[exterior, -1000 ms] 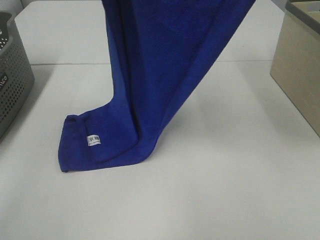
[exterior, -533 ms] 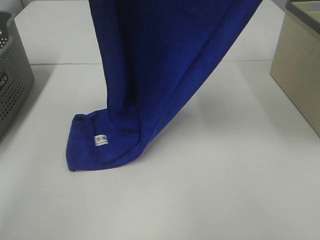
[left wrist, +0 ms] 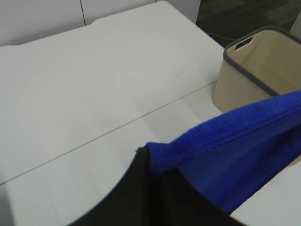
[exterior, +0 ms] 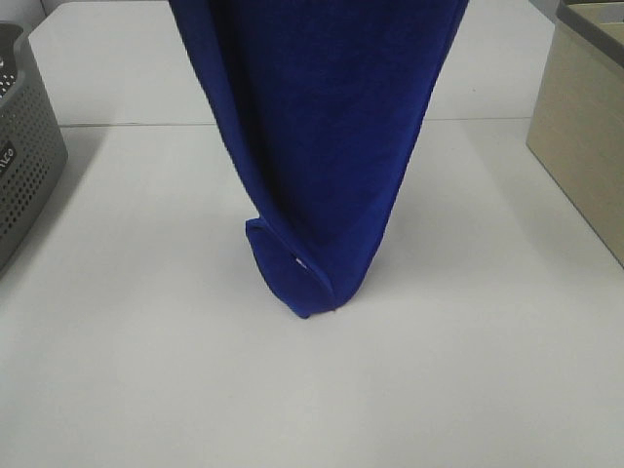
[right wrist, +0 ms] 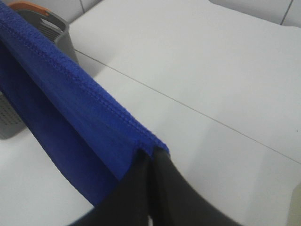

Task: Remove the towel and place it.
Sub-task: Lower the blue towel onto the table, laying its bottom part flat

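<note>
Our left gripper (left wrist: 148, 162) is clamped on one top corner of the towel (exterior: 322, 136), and our right gripper (right wrist: 150, 157) is pinched on the other. The blue cloth hangs between them, its lowest fold touching the white table (exterior: 487, 370) — midway between a gray basket (exterior: 24, 146) and a beige bin (exterior: 585, 127).

Blue towel (exterior: 322, 136) hanging, bottom fold on table

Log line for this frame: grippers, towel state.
left gripper: shut on towel edge | right gripper: shut on towel edge | towel: hanging, lowest fold at table, contact unclear
</note>
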### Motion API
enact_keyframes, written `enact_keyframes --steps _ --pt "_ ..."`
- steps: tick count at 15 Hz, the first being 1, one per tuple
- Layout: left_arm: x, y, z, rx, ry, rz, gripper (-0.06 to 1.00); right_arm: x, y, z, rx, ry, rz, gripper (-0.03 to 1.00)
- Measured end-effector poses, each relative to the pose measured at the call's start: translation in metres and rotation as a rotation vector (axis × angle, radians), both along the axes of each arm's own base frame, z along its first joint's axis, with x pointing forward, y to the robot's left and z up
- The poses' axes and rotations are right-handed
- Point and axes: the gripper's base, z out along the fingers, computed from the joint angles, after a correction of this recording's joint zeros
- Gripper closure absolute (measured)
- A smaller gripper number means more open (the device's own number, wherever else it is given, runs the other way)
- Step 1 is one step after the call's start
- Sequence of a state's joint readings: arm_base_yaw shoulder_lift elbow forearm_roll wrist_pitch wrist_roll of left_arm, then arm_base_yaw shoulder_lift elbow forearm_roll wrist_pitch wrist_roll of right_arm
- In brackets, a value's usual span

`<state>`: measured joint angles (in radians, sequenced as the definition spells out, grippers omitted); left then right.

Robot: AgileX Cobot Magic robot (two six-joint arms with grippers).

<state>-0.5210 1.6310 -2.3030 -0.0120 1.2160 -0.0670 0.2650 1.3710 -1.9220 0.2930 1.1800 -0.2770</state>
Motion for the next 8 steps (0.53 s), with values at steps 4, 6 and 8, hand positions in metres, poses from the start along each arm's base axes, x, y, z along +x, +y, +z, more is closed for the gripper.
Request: enact_keyframes --steps 4,6,8 --pt "-0.042 0.015 0.027 -0.086 -0.055 -0.07 0.94 -0.039 -0.006 0.019 0.064 -0.067 0.037 0.95" --pt "-0.044 0.015 0.025 -0.082 -0.043 -0.083 0.94 -0.044 -0.007 0.016 0.056 -0.064 0.043 0.95" --pt "-0.025 0.005 -0.001 -0.032 0.053 -0.071 0.94 -0.036 -0.01 0.004 -0.011 -0.036 0.015 0.95"
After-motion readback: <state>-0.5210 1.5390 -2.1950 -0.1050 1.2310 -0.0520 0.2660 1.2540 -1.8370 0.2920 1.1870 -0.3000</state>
